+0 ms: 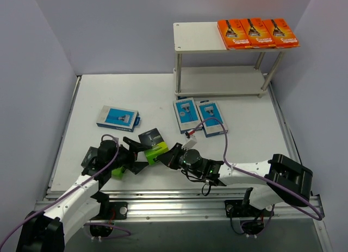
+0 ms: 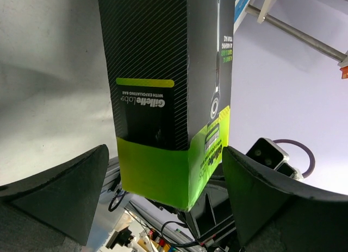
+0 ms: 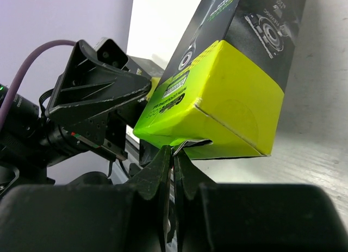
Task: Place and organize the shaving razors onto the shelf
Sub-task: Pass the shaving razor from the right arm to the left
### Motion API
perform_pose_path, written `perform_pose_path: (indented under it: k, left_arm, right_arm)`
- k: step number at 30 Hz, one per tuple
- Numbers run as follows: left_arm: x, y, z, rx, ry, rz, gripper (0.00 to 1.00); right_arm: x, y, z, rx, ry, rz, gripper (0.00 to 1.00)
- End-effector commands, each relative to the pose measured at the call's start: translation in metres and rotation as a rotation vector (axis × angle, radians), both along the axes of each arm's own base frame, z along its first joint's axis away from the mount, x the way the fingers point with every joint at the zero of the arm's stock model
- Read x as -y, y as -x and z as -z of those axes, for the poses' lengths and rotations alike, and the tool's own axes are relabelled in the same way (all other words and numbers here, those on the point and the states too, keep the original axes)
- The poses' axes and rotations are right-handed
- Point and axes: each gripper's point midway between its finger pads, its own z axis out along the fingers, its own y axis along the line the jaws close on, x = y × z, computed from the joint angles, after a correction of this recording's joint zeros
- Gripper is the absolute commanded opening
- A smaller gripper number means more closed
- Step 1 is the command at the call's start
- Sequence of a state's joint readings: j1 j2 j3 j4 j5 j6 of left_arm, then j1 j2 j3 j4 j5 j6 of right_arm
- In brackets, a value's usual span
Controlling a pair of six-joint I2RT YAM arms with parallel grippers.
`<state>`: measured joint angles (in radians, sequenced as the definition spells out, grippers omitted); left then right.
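Fingers (image 3: 156, 173) of the right gripper (image 3: 174, 153) are clenched almost flat together, pinching a thin flap at the lower edge of the lime-green end of a black razor pack (image 3: 217, 94). In the top view this pack (image 1: 153, 143) sits tilted between the two wrists, near the front of the white surface (image 1: 109, 89), with its lime end towards the arms.

The left gripper (image 2: 165, 151) faces the same pack from the other side. Its two dark fingers (image 2: 60, 197) are spread wide and released, one on each side of the lime end. A sliver of grey shows between the pack and one finger. The other finger comes very close, and I cannot tell whether it touches.

Farther back, three light blue packs lie flat on the surface. One blue pack (image 1: 118, 118) lies alone to the left. Two more (image 1: 186, 114) (image 1: 210, 118) lie side by side, just in front of the shelf (image 1: 197, 37).

The shelf stands at the far right of the surface, two pale boards on thin metal posts. Three orange packs (image 1: 232, 33) (image 1: 257, 33) (image 1: 281, 32) lie in a neat row, edge to edge, on the right half of its top board.
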<state>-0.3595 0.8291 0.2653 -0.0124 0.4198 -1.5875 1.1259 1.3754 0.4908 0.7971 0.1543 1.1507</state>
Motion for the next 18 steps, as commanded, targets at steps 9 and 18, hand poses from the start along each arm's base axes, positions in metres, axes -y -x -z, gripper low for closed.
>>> perform_pose_path:
  k: [9, 18]
  left_arm:
    - [0.004, -0.013, -0.011, 0.07, 0.016, -0.016, 0.94]
    - [0.002, -0.015, -0.014, 0.084, 0.011, -0.033, 0.98]
  right_arm:
    - [-0.028, 0.007, -0.048, 0.043, -0.163, -0.059, 0.0]
    - [-0.033, 0.02, -0.036, 0.015, -0.156, -0.101, 0.0]
